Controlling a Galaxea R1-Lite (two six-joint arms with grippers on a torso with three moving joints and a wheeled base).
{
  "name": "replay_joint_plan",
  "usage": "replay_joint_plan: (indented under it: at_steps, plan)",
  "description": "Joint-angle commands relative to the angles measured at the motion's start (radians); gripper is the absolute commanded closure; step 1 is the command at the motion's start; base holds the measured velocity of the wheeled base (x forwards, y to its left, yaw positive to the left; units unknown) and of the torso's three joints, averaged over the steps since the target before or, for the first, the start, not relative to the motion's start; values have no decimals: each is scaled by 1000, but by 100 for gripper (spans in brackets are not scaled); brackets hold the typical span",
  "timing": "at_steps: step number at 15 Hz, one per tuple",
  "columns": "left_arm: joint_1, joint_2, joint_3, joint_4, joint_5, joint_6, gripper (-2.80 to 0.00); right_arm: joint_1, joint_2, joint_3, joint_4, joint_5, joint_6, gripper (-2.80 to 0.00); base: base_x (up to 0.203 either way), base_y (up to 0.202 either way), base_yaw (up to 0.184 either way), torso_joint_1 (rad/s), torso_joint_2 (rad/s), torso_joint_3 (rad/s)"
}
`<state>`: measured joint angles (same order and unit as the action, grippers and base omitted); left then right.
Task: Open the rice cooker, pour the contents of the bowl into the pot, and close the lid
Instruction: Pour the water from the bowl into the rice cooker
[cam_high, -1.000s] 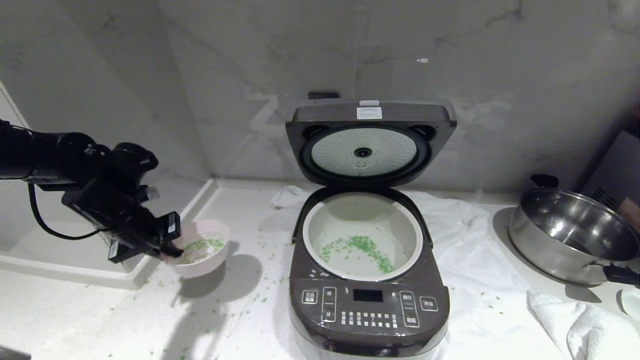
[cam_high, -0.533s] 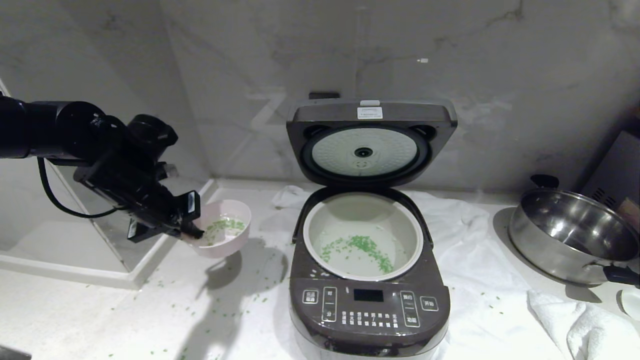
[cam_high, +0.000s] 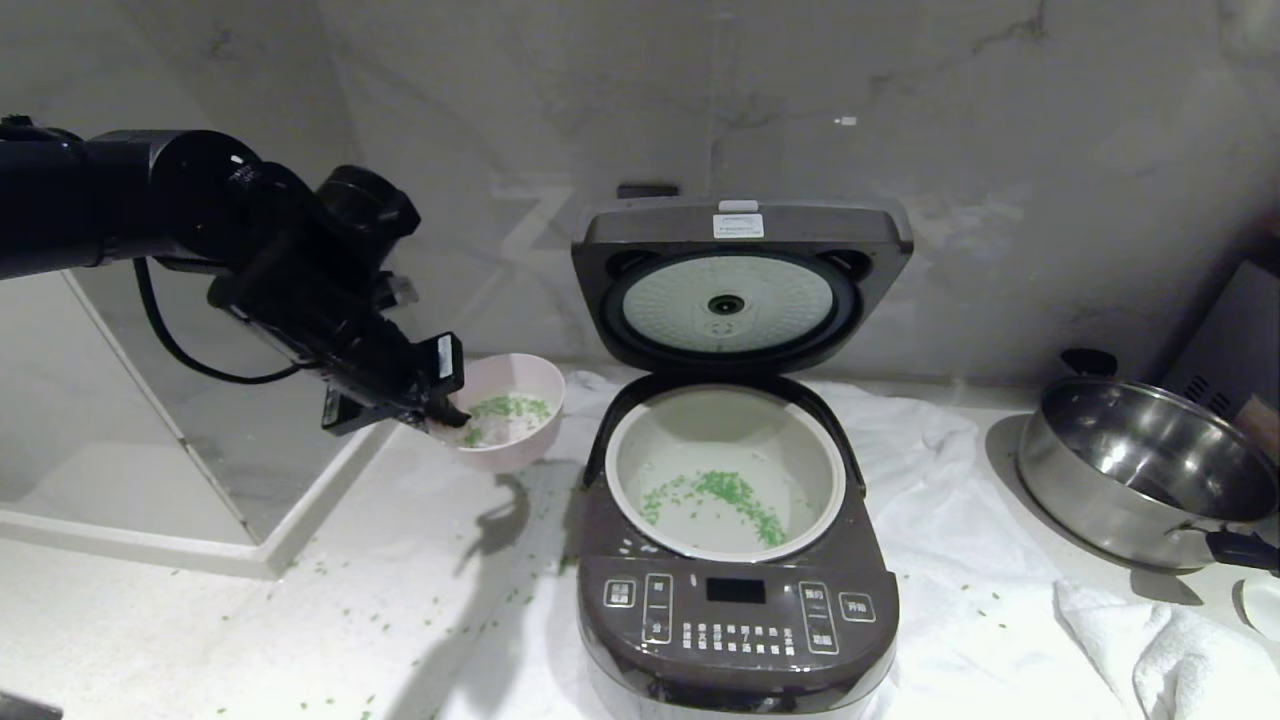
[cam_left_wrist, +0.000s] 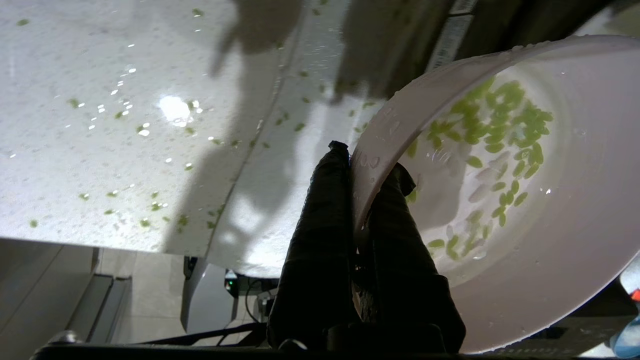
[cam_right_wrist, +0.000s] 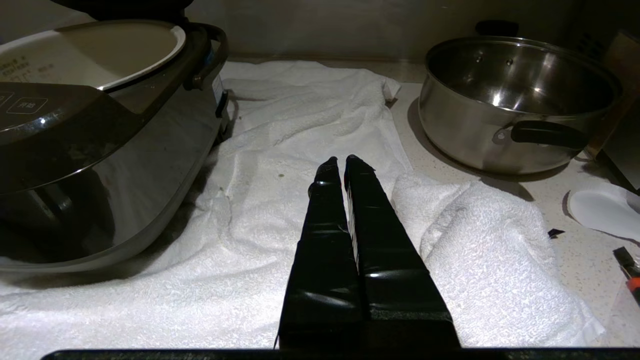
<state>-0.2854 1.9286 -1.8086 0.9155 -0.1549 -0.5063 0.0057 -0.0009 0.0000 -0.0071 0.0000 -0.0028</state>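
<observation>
A grey-white marbled stone wall (cam_high: 900, 110) with faint dark veins rises behind the pale speckled stone surface (cam_high: 180, 640). The wall meets a second marbled panel (cam_high: 170, 130) at a corner on the left. Below that panel a low raised ledge (cam_high: 130, 545) borders a sunken pale area. A small dark rectangular fitting (cam_high: 647, 190) sits on the back wall. Crumpled white terry towels (cam_high: 930, 500) cover the surface toward the right. Light falls from above and casts soft shadows leftward onto the surface.
</observation>
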Motion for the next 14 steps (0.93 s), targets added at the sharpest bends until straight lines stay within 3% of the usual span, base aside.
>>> replay_joint_plan:
  at_steps: [1, 5, 10, 14]
  plan:
    - [-52, 43, -53, 5, 3, -13, 0, 0, 1, 2, -1, 0, 0, 0, 0, 0, 0, 0, 0, 0]
    - [-124, 116, -130, 5, 6, -46, 0, 0, 1, 2, -1, 0, 0, 0, 0, 0, 0, 0, 0, 0]
    - [-182, 180, -146, -9, 10, -67, 0, 0, 0, 2, -1, 0, 0, 0, 0, 0, 0, 0, 0, 0]
    - [-239, 206, -147, -120, 74, -118, 0, 0, 0, 2, -1, 0, 0, 0, 0, 0, 0, 0, 0, 0]
